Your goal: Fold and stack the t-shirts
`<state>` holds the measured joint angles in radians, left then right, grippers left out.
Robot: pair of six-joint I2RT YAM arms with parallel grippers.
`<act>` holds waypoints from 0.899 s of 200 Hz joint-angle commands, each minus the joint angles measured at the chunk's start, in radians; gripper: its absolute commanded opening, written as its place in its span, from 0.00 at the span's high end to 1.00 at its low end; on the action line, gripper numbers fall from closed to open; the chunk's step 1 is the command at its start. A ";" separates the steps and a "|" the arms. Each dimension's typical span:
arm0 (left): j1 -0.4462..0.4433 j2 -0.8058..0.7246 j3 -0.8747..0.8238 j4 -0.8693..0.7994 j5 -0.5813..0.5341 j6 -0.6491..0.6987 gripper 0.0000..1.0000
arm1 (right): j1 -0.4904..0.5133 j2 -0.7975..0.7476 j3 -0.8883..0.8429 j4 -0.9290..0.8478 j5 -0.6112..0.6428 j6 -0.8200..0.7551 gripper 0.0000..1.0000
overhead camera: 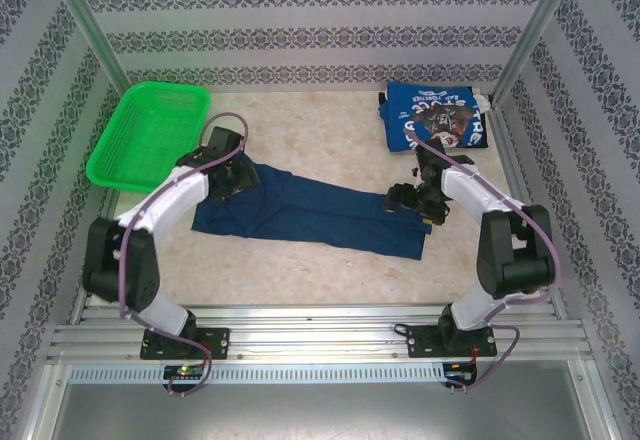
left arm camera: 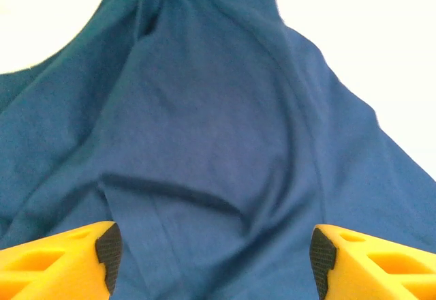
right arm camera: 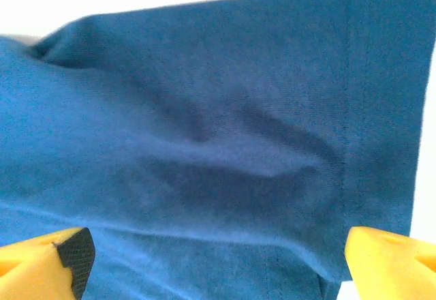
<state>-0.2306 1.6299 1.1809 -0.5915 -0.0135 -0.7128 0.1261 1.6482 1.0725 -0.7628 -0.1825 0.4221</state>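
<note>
Navy t-shirt is laid flat as a long folded band across the middle of the tabletop, slanting from left of centre toward the right edge, with the right end nearer the near edge. The long edges are fairly straight. The left end is wider and creased.

Left gripper is placed over the band's left end. Its fingers are spread wide above wrinkled cloth, with nothing pinched.

Right gripper is placed over the band's right end. Its fingers are also spread wide, with nothing pinched. A stitched hem is seen beside the right-hand finger, with bare tabletop just past it.

Brighter blue t-shirt is folded, print up, in the far right corner, near the right gripper but apart from the navy band.

Green basket is set in the far left corner, just beside the left arm's wrist.

Open room: a bare strip is left along the near edge, between band and arm bases. A bare patch is left at far centre, between basket and folded shirt.
</note>
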 commanded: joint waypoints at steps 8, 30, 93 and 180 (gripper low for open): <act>0.049 0.177 0.089 -0.051 -0.079 -0.022 0.31 | 0.003 0.088 0.025 -0.013 0.012 0.085 0.11; 0.068 0.295 0.171 -0.043 -0.083 -0.005 0.38 | 0.025 0.151 0.037 -0.019 0.050 0.123 0.16; 0.076 0.621 0.498 -0.087 -0.042 0.071 0.54 | 0.082 0.108 -0.058 -0.046 0.019 0.215 0.46; 0.057 1.225 1.546 -0.281 0.185 0.122 0.43 | 0.531 0.039 -0.189 0.152 -0.300 0.593 0.34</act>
<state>-0.1627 2.6801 2.4924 -0.7517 0.0368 -0.6022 0.5320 1.6367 0.8940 -0.7071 -0.3157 0.8661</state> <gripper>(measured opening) 0.534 0.627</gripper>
